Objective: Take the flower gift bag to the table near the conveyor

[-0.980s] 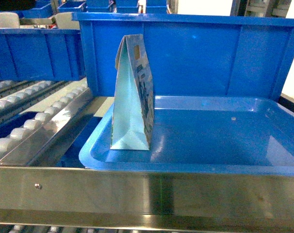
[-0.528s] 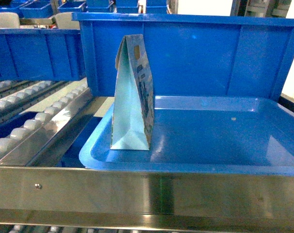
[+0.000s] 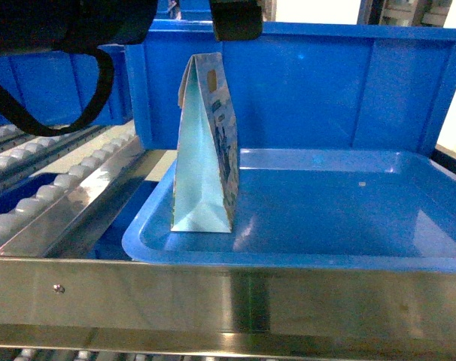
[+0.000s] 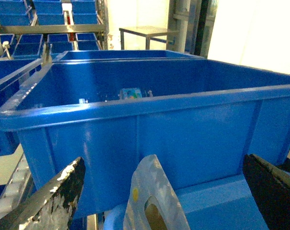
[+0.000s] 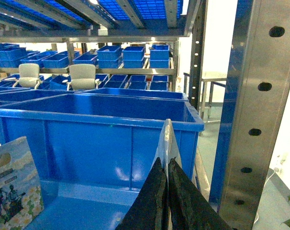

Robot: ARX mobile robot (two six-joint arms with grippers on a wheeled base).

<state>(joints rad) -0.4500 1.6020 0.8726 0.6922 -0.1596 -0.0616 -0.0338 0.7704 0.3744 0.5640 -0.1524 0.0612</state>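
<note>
— How far along is it?

— Barely begun, by my reading. At the left run the conveyor (image 3: 32, 197) rollers. Just right of them, the flower gift bag (image 3: 205, 162) stands upright on a blue tray (image 3: 288, 259), near the tray's front left corner, with a blue crate (image 3: 326, 90) behind it. Nothing touches the bag and it has not been lifted. The table it should go to is in none of the views.

— So what is left?

— Grasping, lifting, carrying and setting it down: nearly all of it, I would say.

— And the left gripper?

— The left gripper (image 4: 161, 165) is spread wide and holds nothing. In its wrist view, one finger is out on each side of the bag's top edge and both are apart from the paper. The handle hole sits between them, so it looks lined up for a pinch at the top.

— The right one?

— The right gripper (image 5: 165, 189) has its fingers pressed together. A thin pale strip (image 5: 167, 139) rises at their tips, and I cannot tell whether it is pinched there. A daisy-printed bag face shows at that view's lower left, well apart from the fingers
</note>
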